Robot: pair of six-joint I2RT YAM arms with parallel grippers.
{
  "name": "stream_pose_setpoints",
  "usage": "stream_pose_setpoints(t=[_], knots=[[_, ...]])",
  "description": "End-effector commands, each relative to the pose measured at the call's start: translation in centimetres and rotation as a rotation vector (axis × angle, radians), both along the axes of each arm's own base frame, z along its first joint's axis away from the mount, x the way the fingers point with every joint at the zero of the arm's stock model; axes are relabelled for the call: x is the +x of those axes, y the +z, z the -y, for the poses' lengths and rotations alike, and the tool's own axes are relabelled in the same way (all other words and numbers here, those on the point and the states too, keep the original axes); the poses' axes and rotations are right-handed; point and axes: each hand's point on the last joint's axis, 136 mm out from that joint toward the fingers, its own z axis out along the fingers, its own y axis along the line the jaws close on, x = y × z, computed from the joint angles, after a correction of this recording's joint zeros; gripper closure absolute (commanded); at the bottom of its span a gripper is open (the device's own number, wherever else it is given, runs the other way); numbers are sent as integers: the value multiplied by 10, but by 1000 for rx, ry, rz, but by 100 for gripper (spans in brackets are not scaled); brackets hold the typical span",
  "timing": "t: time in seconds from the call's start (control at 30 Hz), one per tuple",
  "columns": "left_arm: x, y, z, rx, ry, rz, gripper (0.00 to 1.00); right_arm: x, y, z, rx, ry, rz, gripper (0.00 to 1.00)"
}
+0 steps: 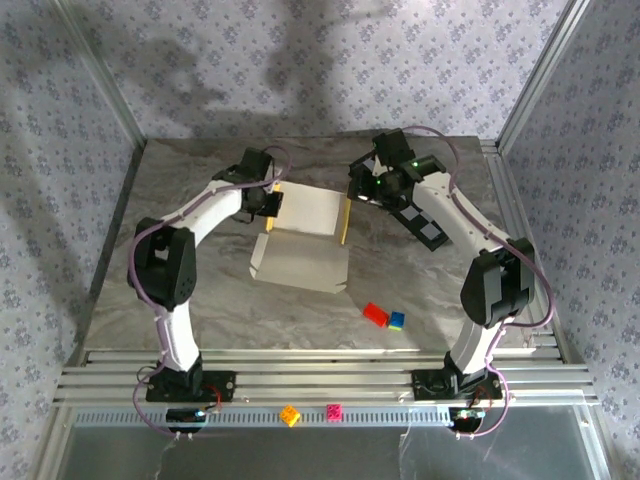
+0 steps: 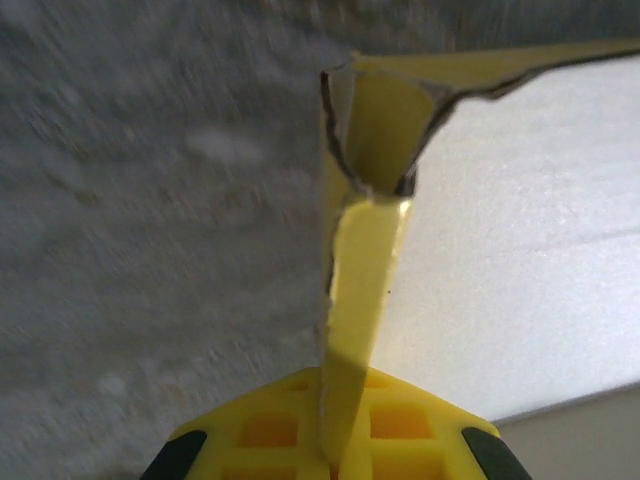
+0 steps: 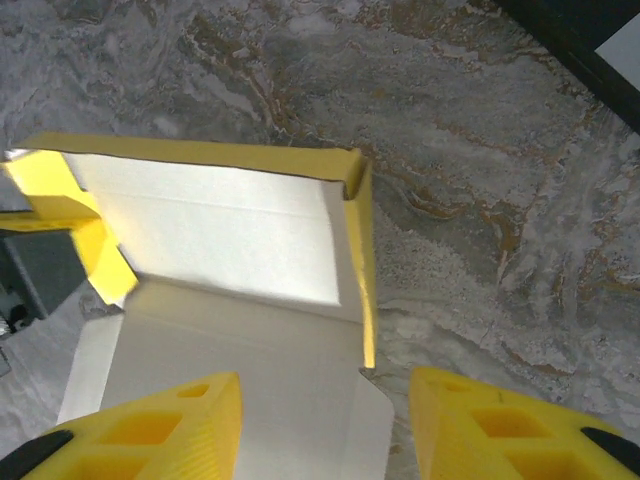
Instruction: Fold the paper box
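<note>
Left end effector (image 2: 338, 440) pinches the paper box (image 1: 300, 262); right end effector (image 3: 325, 425) is open by it — red brick (image 1: 375, 314), blue brick (image 1: 397, 320) near.

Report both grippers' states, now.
Left gripper: closed on the box wall.
Right gripper: open, holding nothing.

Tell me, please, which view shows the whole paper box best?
Top external: the whole paper box shows, white inside up, some walls raised. Right wrist shows one raised corner and white panels; left wrist, a blurred yellow flap edge.
</note>
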Motion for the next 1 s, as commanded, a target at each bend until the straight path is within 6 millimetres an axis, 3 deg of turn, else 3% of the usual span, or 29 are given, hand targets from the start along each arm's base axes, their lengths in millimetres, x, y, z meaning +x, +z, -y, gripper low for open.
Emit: stream_pose_setpoints(t=[0.0, 0.2, 0.4, 0.53, 0.63, 0.7, 0.73, 0.93, 0.97], knots=[[-58, -18, -11, 16, 58, -353, 100, -7, 7, 4, 19, 30, -32, 51], [-68, -20, -19, 90, 93, -470, 100, -11, 3, -3, 37, 57, -68, 51], [-80, -42, -21, 206, 41, -585, 100, -21, -6, -8, 60, 68, -103, 51], [-75, -55, -25, 294, 19, -589, 100, -25, -11, -9, 61, 82, -117, 50], [-62, -57, -25, 325, 27, -537, 84, -25, -13, -11, 62, 105, -116, 49], [-55, -52, -22, 323, 39, -503, 72, -24, -16, -12, 51, 135, -105, 49], [-45, -41, -16, 301, 44, -459, 59, -24, -18, -12, 44, 156, -97, 49], [-16, 27, 5, 170, 86, -302, 48, -19, -22, -20, -30, 287, -19, 49], [-13, 40, 9, 139, 94, -276, 41, -18, -23, -23, -51, 316, -1, 48]])
